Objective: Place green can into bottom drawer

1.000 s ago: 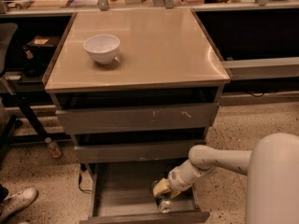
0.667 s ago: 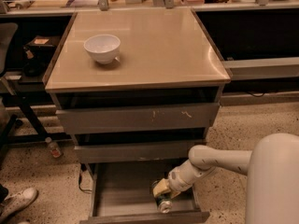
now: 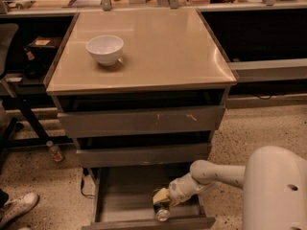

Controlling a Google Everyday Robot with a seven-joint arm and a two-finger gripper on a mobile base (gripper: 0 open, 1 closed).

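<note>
The bottom drawer (image 3: 120, 195) is pulled open below two closed grey drawers. The green can (image 3: 161, 209) is held in my gripper, at the drawer's front right, near the low front panel, its silver end facing the camera. My gripper (image 3: 162, 196) reaches into the drawer from the right, closed around the can. My white arm (image 3: 216, 174) comes in from the lower right.
A white bowl (image 3: 105, 49) stands on the beige cabinet top (image 3: 158, 47). The upper drawer front (image 3: 144, 121) is scratched. A small bottle (image 3: 55, 151) lies on the floor at left. A shoe (image 3: 17, 207) shows at lower left. Workbenches run behind.
</note>
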